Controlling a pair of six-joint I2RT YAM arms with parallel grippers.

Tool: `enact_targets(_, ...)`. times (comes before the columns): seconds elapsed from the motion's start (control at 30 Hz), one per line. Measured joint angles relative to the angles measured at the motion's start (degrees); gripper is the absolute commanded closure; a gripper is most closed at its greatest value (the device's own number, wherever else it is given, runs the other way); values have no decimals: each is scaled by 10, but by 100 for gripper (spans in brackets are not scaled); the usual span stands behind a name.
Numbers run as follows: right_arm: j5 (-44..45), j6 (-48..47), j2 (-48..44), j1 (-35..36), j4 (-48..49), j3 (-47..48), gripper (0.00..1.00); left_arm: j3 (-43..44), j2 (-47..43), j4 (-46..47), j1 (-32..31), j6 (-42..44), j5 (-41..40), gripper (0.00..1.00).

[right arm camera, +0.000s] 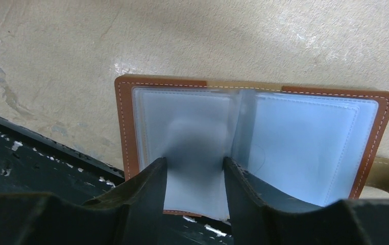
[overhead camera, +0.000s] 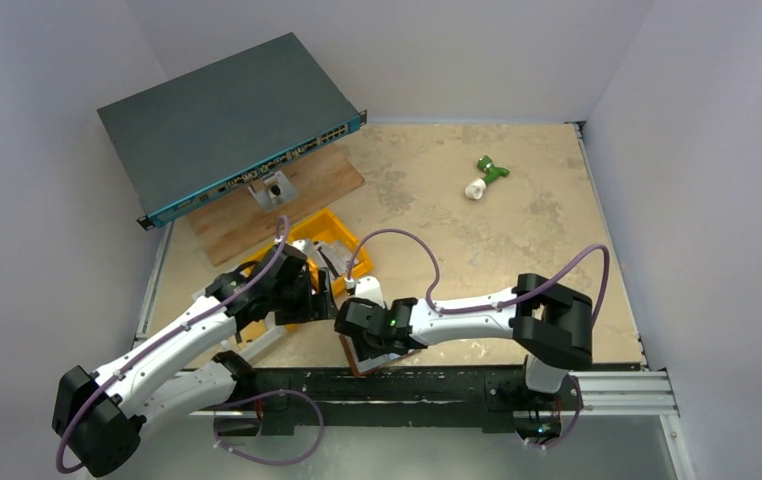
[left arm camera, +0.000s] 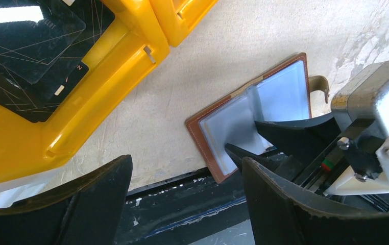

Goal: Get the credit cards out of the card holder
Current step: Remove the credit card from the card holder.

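Two claws hang low at the counter's (right arm camera: 182, 41) near edge. Left claw (left arm camera: 186, 162) gapes wide, empty, beside the yellow bin (left arm camera: 105, 66). Right claw (right arm camera: 193, 161) stands partly parted, gripping nothing, tips on the left sleeve of the card holder (right arm camera: 125, 127), which lies opened flat, brown-edged, pale grey-blue plastic sleeves (right arm camera: 305, 148) inside. "intel" shows on the wrist camera (left arm camera: 381, 97).

The card holder (right arm camera: 125, 127) under me is smooth brown leather with pale stitching, and its pockets (right arm camera: 305, 143) are cloudy, faintly glossy plastic. The fingers (right arm camera: 149, 196) of my right gripper (right arm camera: 193, 163) look like matt black plastic. The table (right arm camera: 233, 35) is matt, mottled and rough. The bin (left arm camera: 105, 71) is glossy yellow plastic.
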Motion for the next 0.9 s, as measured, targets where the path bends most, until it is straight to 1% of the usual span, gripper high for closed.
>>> enact_targets(0.03, -1, 3, 0, 0, 3, -2, 66, -1, 0, 1, 0, 0, 1, 22)
enact_targets(0.17, -14, 13, -9, -9, 23, -18, 73, -12, 0, 5, 0, -1, 11, 22)
enact_targets(0.37, -53, 28, -37, -36, 63, -59, 82, -18, 13, 21, 0, 0, 36, 23)
enact_targets(0.5, -95, 42, -50, -59, 107, -89, 89, -19, 32, 37, 0, 1, 61, 24)
enact_targets(0.63, -145, 55, -62, -88, 165, -127, 92, -27, 52, 63, -1, 1, 89, 28)
enact_targets(0.77, -204, 74, -78, -119, 238, -179, 95, -37, 77, 85, -8, 0, 111, 37)
enact_targets(0.9, -247, 91, -80, -140, 293, -210, 97, -45, 101, 112, -15, 0, 128, 38)
